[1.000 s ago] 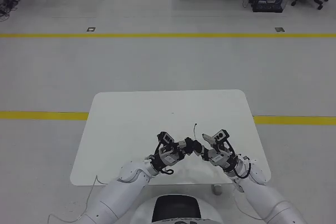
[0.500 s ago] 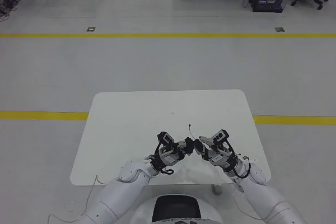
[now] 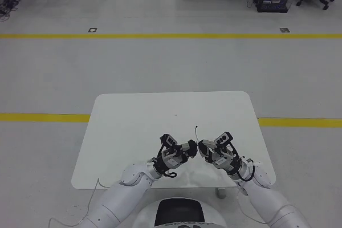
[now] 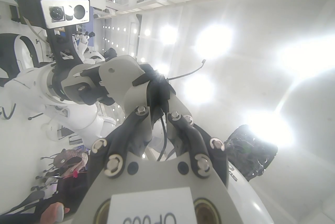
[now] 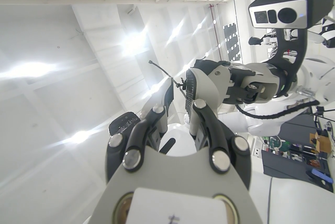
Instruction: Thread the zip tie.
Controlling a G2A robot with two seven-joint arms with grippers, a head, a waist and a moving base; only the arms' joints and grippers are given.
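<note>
Meeting tip to tip just right of centre in the lower half of the top view, the left gripper [image 3: 192,147] and right gripper [image 3: 201,149] hang over the white table [image 3: 131,125], near its lower edge. The left one is pinched on the thin black zip tie [image 3: 197,134], whose free end pokes toward the upper frame. The right one's fingers [image 5: 168,94] stand slightly apart around the strap. Most of the tabletop lies above and left of them.

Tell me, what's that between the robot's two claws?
A thin black zip tie, in the narrow gap between the left gripper and the right gripper, its free end poking out beyond them; clearest in the two wrist views.
</note>
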